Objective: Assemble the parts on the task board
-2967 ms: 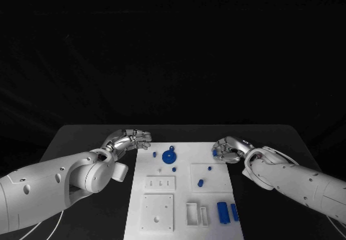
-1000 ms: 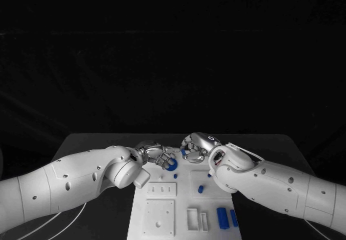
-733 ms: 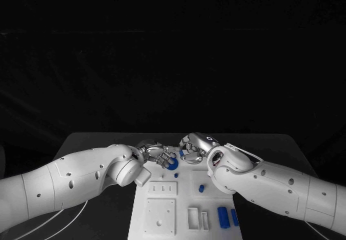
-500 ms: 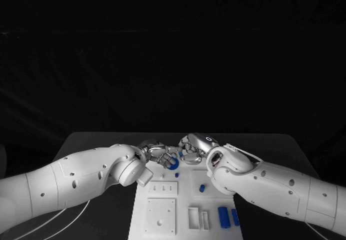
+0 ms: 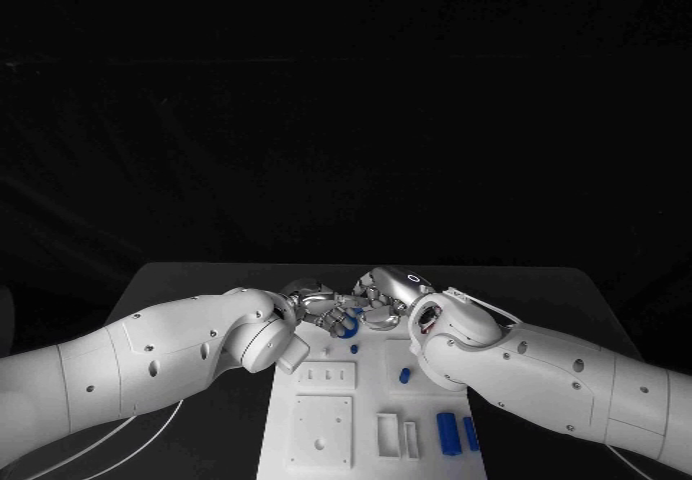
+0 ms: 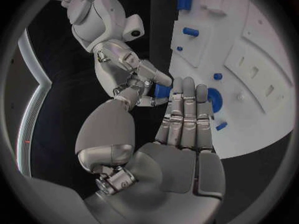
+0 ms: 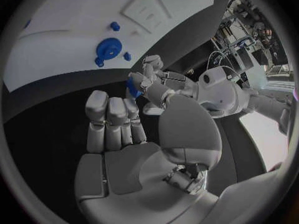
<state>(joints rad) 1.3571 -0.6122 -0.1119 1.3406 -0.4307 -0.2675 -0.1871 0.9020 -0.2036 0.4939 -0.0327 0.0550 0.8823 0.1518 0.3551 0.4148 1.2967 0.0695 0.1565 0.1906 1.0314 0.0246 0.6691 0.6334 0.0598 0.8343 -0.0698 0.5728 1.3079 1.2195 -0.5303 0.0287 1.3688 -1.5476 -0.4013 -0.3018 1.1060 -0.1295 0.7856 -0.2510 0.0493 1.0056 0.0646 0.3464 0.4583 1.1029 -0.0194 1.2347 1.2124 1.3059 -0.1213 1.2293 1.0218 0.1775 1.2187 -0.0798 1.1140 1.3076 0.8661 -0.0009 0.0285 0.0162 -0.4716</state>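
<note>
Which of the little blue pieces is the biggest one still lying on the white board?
The wide blue block at the near right of the task board. It is broader than the slim bar beside it and the small pegs farther up.

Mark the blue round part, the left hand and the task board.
blue round part (image 7: 109, 48), right wrist view, on its disc face.
left hand (image 6: 187, 114), left wrist view, on its straight fingers.
task board (image 5: 325, 440), head view, on a bare near part.

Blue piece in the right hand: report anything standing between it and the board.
The left hand, fingers straight, stands between the blue piece that the right hand pinches and the board.
</note>
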